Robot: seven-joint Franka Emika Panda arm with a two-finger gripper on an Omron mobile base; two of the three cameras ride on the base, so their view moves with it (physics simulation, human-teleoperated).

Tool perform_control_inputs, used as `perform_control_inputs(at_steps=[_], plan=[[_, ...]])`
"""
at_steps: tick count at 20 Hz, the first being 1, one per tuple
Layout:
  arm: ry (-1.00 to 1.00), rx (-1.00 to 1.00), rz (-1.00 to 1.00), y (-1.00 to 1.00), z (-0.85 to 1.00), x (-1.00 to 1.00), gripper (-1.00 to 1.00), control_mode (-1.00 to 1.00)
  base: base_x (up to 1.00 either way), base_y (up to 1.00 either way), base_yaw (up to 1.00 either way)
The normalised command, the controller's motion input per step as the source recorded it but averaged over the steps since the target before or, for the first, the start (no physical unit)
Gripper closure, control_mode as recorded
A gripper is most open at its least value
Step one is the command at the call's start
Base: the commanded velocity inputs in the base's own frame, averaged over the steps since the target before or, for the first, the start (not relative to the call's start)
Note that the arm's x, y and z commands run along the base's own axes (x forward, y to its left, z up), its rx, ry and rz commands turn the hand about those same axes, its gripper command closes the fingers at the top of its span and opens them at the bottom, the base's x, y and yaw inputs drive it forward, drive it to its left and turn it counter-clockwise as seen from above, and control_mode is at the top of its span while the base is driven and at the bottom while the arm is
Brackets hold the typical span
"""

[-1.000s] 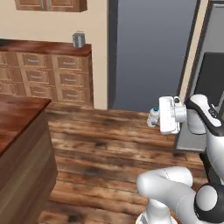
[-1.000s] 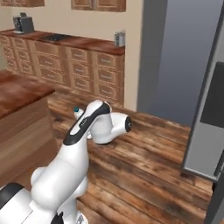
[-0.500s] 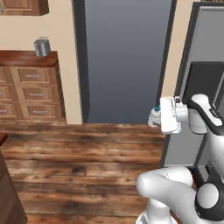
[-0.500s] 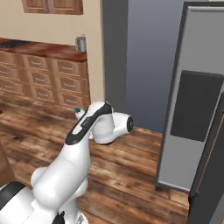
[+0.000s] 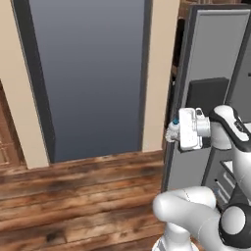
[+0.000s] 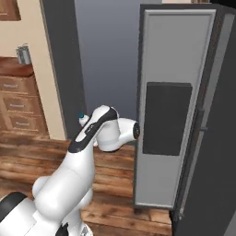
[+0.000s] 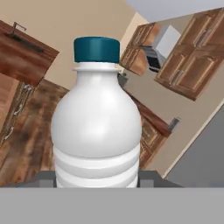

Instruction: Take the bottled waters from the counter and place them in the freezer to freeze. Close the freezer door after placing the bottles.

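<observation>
The teal-capped bottle (image 7: 96,127) sits clamped between the fingers of the gripper (image 5: 172,132), held upright above the wooden floor (image 5: 73,196) and just beside the open freezer door (image 6: 173,106). The bottle body appears whitish and opaque, so its contents cannot be made out. The freezer door stands swung outward, its black dispenser panel (image 6: 166,118) facing the room.

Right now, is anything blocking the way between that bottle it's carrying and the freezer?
Nothing visible does. The gripper holds the bottle, and the freezer door is swung open; the shelves show past its edge.
</observation>
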Motion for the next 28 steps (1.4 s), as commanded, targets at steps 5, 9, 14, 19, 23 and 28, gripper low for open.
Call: perform_control_inputs(at_steps=[5,9,14,19,23,28], plan=[[0.0,0.0,0.0,0.0,0.0,0.0,1.0,1.0,0.08,-0.04,-0.57],[0.0,0.0,0.0,0.0,0.0,0.0,1.0,1.0,0.01,0.03,-0.53],[0.0,0.0,0.0,0.0,0.0,0.0,1.0,1.0,0.22,0.3,-0.52],[0.0,0.0,0.0,0.0,0.0,0.0,1.0,1.0,0.6,0.22,-0.55],[0.0,0.0,0.0,0.0,0.0,0.0,1.0,1.0,0.55,0.52,-0.63],[0.0,0.0,0.0,0.0,0.0,0.0,1.0,1.0,0.23,0.54,-0.59]])
